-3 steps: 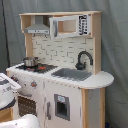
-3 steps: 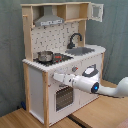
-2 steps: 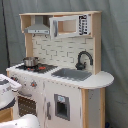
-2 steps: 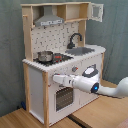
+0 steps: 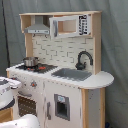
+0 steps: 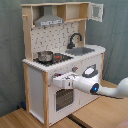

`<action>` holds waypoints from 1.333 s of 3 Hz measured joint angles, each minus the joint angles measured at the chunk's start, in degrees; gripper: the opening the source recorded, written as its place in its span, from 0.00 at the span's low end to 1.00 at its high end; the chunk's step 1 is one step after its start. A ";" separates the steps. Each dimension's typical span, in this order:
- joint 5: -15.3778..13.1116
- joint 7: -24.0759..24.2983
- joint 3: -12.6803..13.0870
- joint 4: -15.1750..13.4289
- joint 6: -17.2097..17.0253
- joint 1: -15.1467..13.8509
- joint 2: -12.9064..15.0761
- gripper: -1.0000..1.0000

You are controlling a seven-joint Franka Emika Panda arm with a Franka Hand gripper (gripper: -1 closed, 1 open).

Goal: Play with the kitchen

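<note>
The toy kitchen [image 5: 65, 95] [image 6: 37, 80] of white panels and light wood fills both exterior views. A small metal pot [image 5: 30, 61] [image 6: 45, 56] stands on the red-ringed hob [image 5: 41, 68] [image 6: 59, 58]. Beside the hob are the grey sink [image 5: 72, 75] [image 6: 82, 50] and the black faucet [image 5: 83, 59] [image 6: 75, 39]. My white arm reaches in from the second exterior view's right. My gripper [image 6: 56, 80] sits against the front panel just above the windowed oven door [image 6: 62, 99]. In the first exterior view the gripper [image 5: 9, 86] shows at the left edge, beside the oven door [image 5: 26, 104].
Up top are a grey hood [image 5: 37, 27] [image 6: 49, 21] and a windowed cabinet door [image 5: 70, 25], which stands swung open in the second exterior view [image 6: 96, 12]. The kitchen stands on a wooden tabletop [image 6: 100, 112], with a grey curtain [image 5: 112, 45] behind.
</note>
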 joint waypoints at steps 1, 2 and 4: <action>-0.06 -6.20 0.00 0.07 -0.22 0.02 -0.05 0.00; -0.07 -11.94 0.00 0.08 -0.23 0.03 -0.05 0.00; 0.01 -13.61 0.00 0.08 -0.37 0.03 0.02 1.00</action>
